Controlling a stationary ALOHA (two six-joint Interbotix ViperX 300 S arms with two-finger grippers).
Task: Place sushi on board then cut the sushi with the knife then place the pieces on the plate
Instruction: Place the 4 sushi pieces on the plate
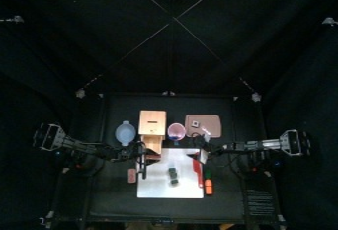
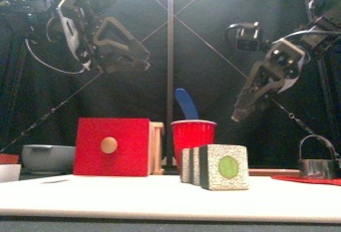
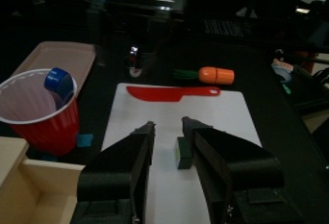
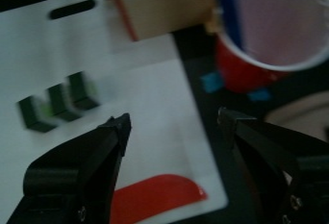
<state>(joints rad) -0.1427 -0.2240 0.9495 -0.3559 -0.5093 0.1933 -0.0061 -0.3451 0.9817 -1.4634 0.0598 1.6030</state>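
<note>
- The sushi is already on the white board, at the lower middle of the front view. Its dark green blocks stand side by side there, so I judge the first step done.
- In the front view the blocks look pressed together, while the right wrist view hints at thin gaps. I judge that they have been cut.
- The red knife lies flat on the board, above centre in the left wrist view, and nothing grips it. An orange toy lies just beyond it, off the board.
- The left gripper hangs above the board with its jaws apart and empty, and the sushi shows through the gap between them.
- The right gripper is also spread wide and holds nothing. It sits over the board with the sushi at the left of its frame.
- Left to do, by my reading: carry each remaining piece to the plate.
- The red cup stands behind the sushi at the centre of the front view and holds the blue knife, which sticks up from it.
- The wooden box is to the left of the cup, its red drawer pulled open.
- The bowl is at the far left, and nothing shows above its rim.
- The pink plate, at the upper left of the left wrist view, carries one sushi piece.
</note>
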